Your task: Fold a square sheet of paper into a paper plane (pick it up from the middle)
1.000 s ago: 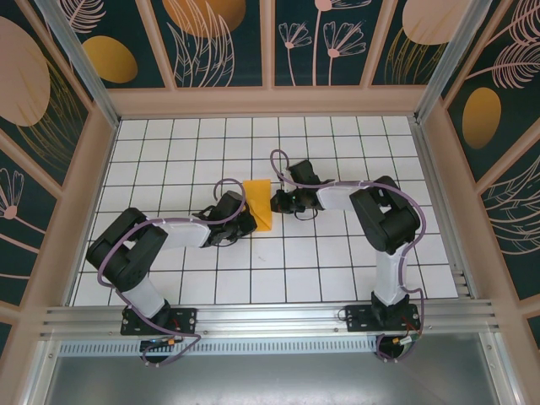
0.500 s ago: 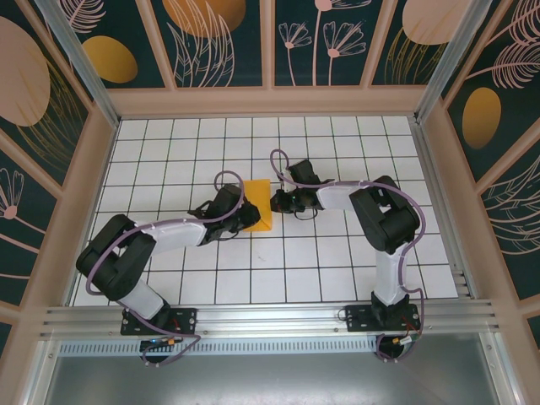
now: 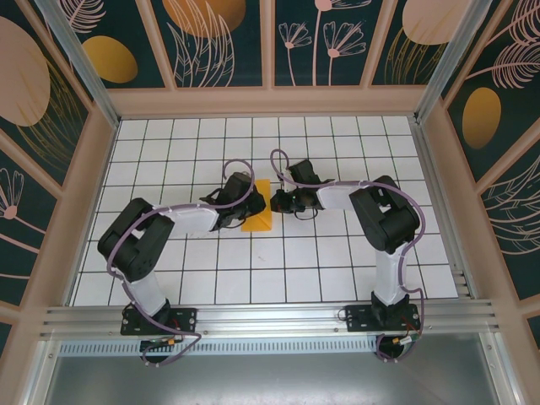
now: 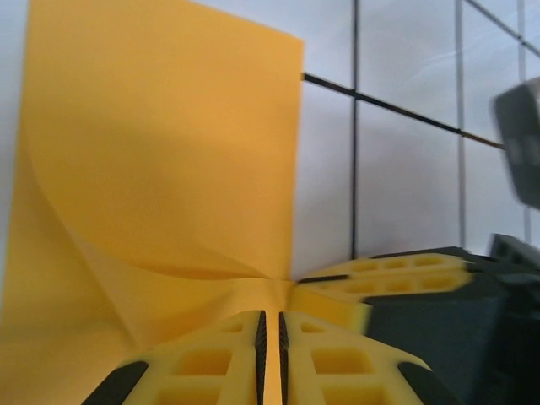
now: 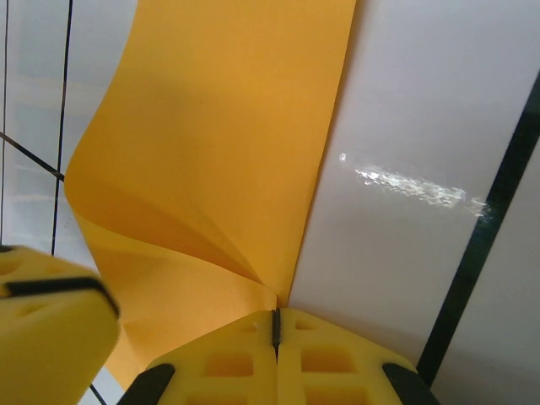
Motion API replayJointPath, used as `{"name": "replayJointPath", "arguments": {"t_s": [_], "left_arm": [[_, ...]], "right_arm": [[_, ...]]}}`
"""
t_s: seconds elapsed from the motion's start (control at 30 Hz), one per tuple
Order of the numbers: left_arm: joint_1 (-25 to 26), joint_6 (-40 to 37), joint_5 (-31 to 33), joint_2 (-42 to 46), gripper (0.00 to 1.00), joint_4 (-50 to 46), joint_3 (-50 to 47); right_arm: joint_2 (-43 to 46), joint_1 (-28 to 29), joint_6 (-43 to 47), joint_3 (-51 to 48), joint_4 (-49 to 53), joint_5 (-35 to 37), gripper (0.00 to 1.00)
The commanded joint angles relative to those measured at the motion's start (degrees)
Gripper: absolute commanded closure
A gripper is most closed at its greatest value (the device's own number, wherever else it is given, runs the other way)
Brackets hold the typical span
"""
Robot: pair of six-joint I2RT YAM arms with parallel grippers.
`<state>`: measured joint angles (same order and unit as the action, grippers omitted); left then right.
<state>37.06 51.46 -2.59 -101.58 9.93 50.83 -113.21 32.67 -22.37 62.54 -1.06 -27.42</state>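
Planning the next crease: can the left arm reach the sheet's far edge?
Probably yes: the left gripper is part open above the sheet beside the right gripper, which is pinching it. The far edge lies uncovered, so the way should be free.

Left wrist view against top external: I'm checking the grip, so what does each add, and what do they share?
Left wrist: the left gripper part open above the sheet of paper, which curls away from the right gripper's pinch. Top external: the poses of the left arm and right arm, plus the patterned walls. Shared: the sheet between the left gripper and right gripper.
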Motion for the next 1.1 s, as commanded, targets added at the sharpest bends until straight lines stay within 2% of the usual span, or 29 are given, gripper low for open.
{"name": "replayJointPath", "arguments": {"t_s": [0.0, 1.07], "left_arm": [[-0.45, -0.96, 2.62, -1.21, 0.85, -2.08, 1.52], [-0.68, 1.36, 5.57, -3.1, 0.86, -4.93, -0.29]], "right_arm": [[-2.21, -0.23, 1.36, 0.34, 0.64, 0.96, 0.98], [-2.43, -0.15, 1.19, 2.06, -0.58, -1.48, 0.96]]}}
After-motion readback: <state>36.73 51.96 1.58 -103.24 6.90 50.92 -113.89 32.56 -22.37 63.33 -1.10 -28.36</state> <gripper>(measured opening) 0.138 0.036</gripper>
